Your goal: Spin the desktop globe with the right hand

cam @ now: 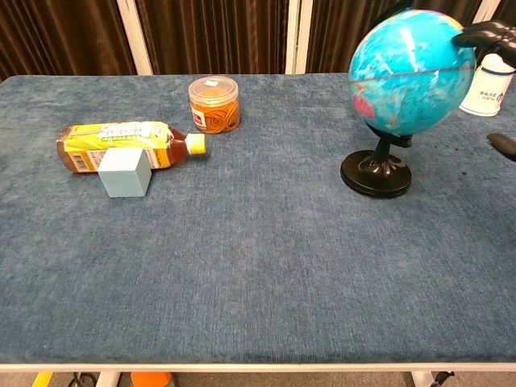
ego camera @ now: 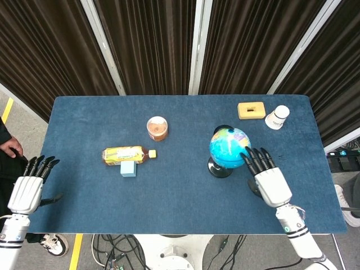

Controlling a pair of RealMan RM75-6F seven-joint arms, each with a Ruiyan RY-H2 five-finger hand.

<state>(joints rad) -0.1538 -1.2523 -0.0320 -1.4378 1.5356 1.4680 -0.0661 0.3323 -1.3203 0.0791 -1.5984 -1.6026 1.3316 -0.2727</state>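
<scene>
The blue desktop globe stands on its black base right of the table's middle; in the chest view the globe looks blurred and shows a pink patch low on its left. My right hand lies just right of it, fingers spread, with the fingertips at the globe's upper right side. My left hand hangs off the table's near left corner, fingers apart, holding nothing.
A lying yellow tea bottle and a light-blue cube sit left of centre, a clear-lidded jar behind them. A tan block and a paper cup are at the far right, behind my right hand.
</scene>
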